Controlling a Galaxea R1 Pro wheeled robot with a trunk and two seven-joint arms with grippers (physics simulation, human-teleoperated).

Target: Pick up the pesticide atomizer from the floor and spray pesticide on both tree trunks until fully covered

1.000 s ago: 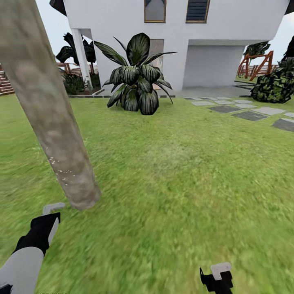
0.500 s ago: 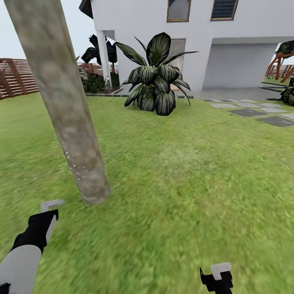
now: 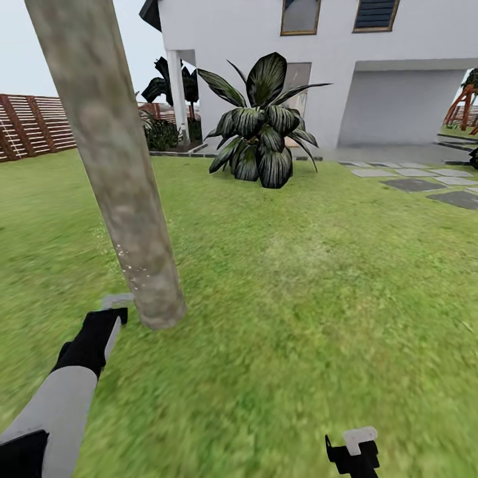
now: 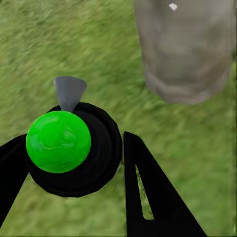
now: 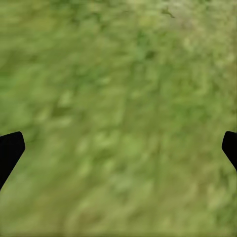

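A thick mottled grey-brown tree trunk (image 3: 123, 186) leans up out of the grass at the left of the head view, with tiny white pesticide specks (image 3: 136, 269) low on its bark. My left gripper (image 3: 99, 328) reaches toward the trunk's base. It is shut on the pesticide atomizer (image 4: 64, 148), a black body with a green ball top. The atomizer's grey nozzle (image 3: 116, 301) sits close beside the trunk (image 4: 185, 49). At the bottom edge, my right gripper (image 3: 352, 451) stands open over bare grass, its fingertips (image 5: 10, 150) wide apart.
A large dark-leaved plant (image 3: 259, 133) stands ahead before a white house (image 3: 398, 79). Grey stone paving (image 3: 425, 182) runs at the right, and a brown slat fence (image 3: 33, 126) at the far left. Open lawn (image 3: 305, 285) stretches to the right of the trunk.
The head view has swung, so the trunk, plant and house sit further right. My left arm has moved forward, bringing the atomizer's nozzle up beside the trunk's base. The right gripper is unchanged.
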